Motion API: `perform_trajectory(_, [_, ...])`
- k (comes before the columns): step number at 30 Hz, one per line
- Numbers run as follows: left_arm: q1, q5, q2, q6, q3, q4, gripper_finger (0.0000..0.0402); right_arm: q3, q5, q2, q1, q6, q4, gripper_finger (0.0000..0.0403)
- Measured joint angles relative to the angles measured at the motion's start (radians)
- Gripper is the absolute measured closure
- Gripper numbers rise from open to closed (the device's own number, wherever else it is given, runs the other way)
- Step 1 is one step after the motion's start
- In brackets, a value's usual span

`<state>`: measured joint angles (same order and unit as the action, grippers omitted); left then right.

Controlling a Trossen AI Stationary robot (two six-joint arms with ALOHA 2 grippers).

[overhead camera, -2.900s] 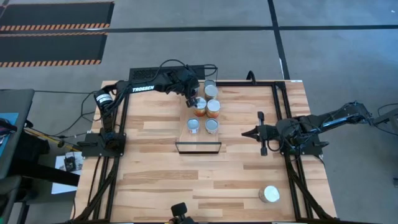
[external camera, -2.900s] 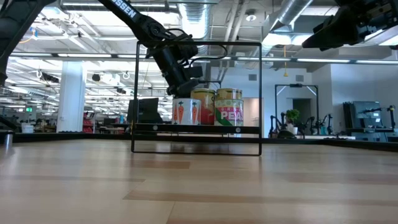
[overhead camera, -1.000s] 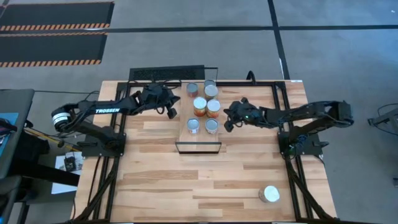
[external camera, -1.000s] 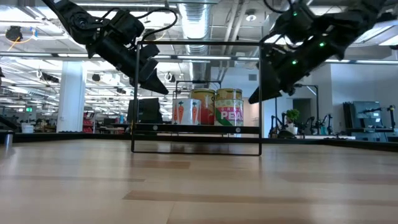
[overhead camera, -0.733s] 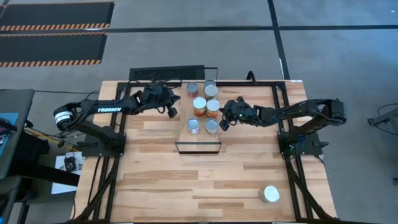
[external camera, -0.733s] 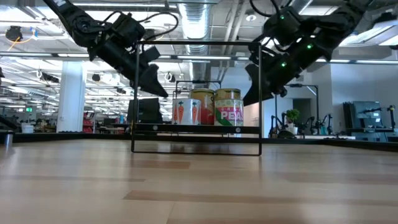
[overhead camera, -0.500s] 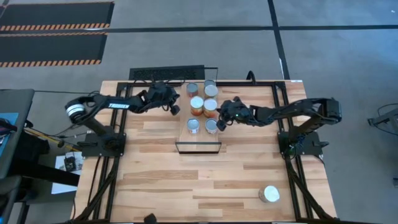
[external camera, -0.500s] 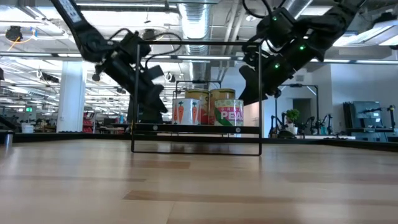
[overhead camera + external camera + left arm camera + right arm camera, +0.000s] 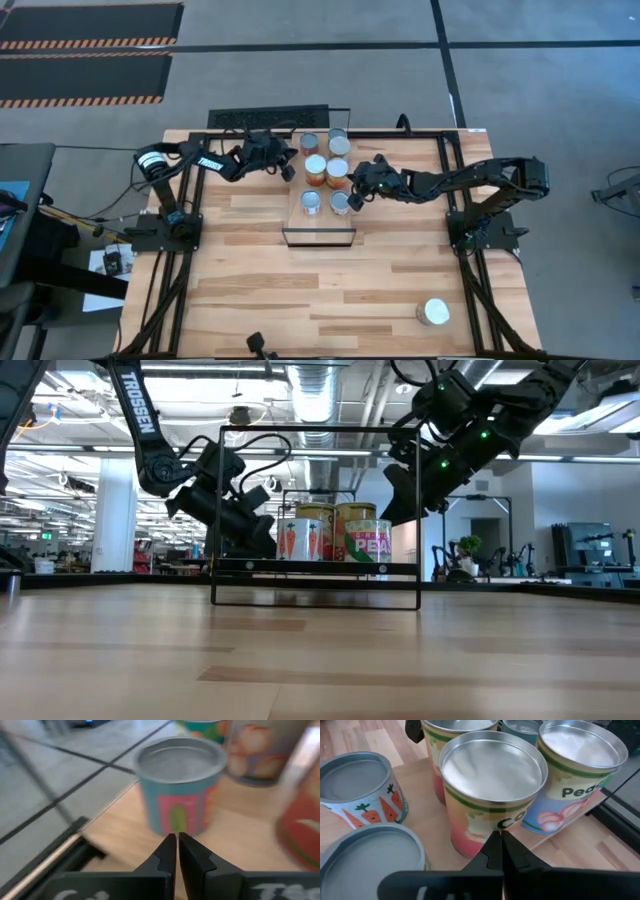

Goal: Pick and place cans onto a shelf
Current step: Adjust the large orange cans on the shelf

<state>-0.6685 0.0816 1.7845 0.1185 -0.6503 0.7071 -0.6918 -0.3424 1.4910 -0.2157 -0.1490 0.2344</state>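
Several cans stand on the light-wood shelf (image 9: 322,220), among them a corn-labelled can (image 9: 338,171), a blue-and-pink can (image 9: 309,144), a carrot-labelled can (image 9: 360,790) and a peach-labelled can (image 9: 580,755). One more can (image 9: 434,312) stands on the table near its front right corner. My left gripper (image 9: 290,170) is shut, low at the shelf's left side, pointing at the blue-and-pink can (image 9: 177,785). My right gripper (image 9: 351,196) is shut at the shelf's right side, its tips at the corn-labelled can (image 9: 490,785). My left gripper's shut fingertips (image 9: 170,842) stand level at the foot of the blue-and-pink can (image 9: 175,827); I cannot tell whether they touch it. My right gripper's shut fingertips (image 9: 494,842) lie against the lower side wall of the corn-labelled can (image 9: 485,827), coming slanting down from the table's right. The can stands upright on the shelf.
A thin black frame (image 9: 417,510) rises around the shelf and closes its near end (image 9: 318,238). Black rails (image 9: 465,270) run along the table's left and right sides. The wide slatted tabletop (image 9: 300,290) lies in front of the shelf.
My right gripper has gone toward the table's left, in among the cans, and the two middle cans have slid a little to the left on the shelf. My left gripper has gone down and toward the shelf's left side, and has shut.
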Motion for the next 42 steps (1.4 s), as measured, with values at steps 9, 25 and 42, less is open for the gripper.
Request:
perform_trajectory(9, [0.0, 0.159, 0.001, 0.061, -0.001, 0.02, 0.0393, 0.0, 0.0, 0.0, 0.0, 0.017, -0.001, 0.0399])
perform_trajectory(25, [-0.02, 0.15, 0.001, 0.122, -0.12, -0.098, 0.0393, 0.0, 0.003, 0.0, 0.0, 0.018, -0.001, 0.0399])
perform_trajectory(42, [-0.04, 0.168, 0.001, 0.135, -0.12, -0.074, 0.0393, 0.001, 0.003, 0.0, 0.0, 0.018, 0.004, 0.0399])
